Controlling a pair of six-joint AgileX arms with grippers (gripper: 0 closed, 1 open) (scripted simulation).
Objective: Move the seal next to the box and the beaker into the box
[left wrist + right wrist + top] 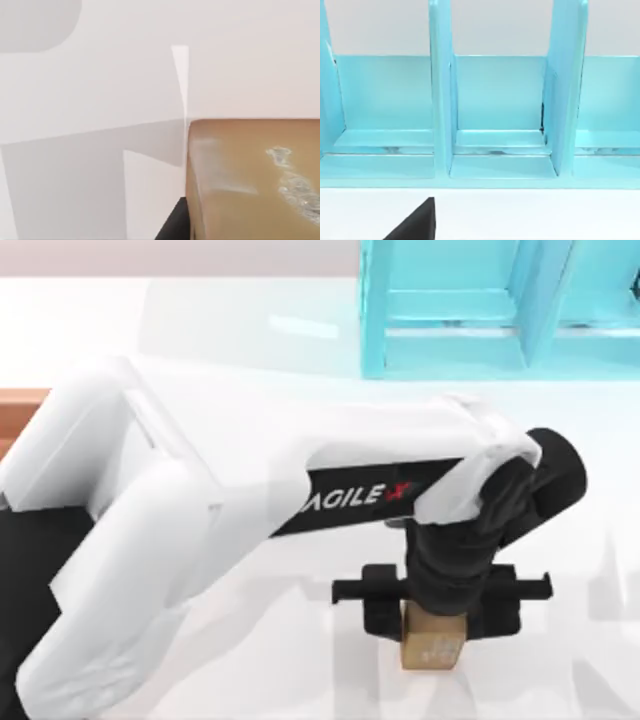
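Left gripper on the seal, nothing placed yet

A light-wood box corner (18, 410) sits at far left; the left gripper (436, 608) grasps the tan-brown block seal (433, 648) at centre-right, well apart from it. Seal and beaker placements remain, I judge. The right gripper (415, 222), fingers unreadable, faces the turquoise shelf (495, 115).

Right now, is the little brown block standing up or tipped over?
Standing up. In the top view the seal sits square on the white table, right under the left gripper.
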